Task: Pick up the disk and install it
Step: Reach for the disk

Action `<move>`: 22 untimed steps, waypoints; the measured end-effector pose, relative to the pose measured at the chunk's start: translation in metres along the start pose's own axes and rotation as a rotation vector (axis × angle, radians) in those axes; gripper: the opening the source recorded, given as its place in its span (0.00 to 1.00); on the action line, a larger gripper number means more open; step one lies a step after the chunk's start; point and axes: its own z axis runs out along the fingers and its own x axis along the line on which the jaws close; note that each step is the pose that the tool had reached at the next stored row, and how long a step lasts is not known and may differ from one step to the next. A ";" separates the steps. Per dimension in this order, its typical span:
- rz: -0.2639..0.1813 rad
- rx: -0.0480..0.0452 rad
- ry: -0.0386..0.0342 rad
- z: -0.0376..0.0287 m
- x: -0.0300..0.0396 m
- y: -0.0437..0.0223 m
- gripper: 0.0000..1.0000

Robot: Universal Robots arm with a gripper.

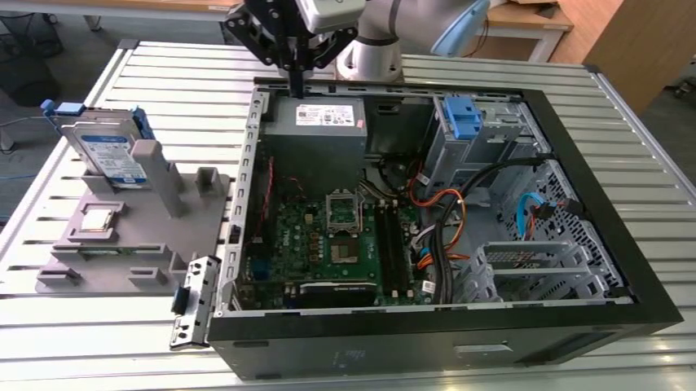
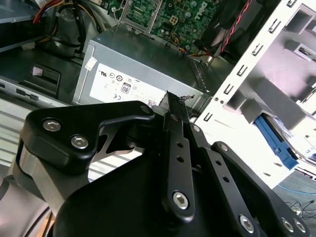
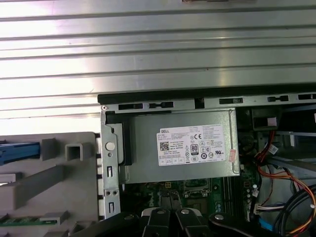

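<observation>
— Where does the disk stand in the exterior view?

— The disk (image 1: 109, 156) stands on its edge in the grey stand (image 1: 120, 236), on the exterior view's left, outside the computer case (image 1: 413, 342). The gripper (image 1: 296, 88) hangs over the rear wall of the case, just above the power supply (image 1: 315, 122) and well apart from the disk. Its fingers look pressed together, with nothing between them.

— What is the danger there?

— Probably the case wall. If the arm travels toward the stand at this low height, the fingers can strike the metal edge. Also, a claw that arrives unopened would push the disk over instead of taking it. In the drive cage (image 1: 484, 138) a blue bracket (image 1: 462, 118) already sits, so the disk could be brought to an occupied place.

— And the second wrist view?

— The gripper (image 2: 173, 98) appears the same way: the two black fingers meet at the tips, close above the power supply (image 2: 128, 81). A small drop would likely scrape that box.

— The first wrist view?

— The power supply (image 3: 182, 150) lies under the camera, and the stand (image 3: 44, 177) is beside the case. Orange and black cables (image 3: 289, 190) lie loose inside. For the installing these cables seem the main risk, because the disk could catch on them.
</observation>
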 end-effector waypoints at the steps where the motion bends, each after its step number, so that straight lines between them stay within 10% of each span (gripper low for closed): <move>1: 0.000 0.0000 0.0000 0.0000 0.0005 -0.0001 0.11; 22: 0.000 -0.0001 -0.0018 -0.0005 0.0166 -0.0012 0.11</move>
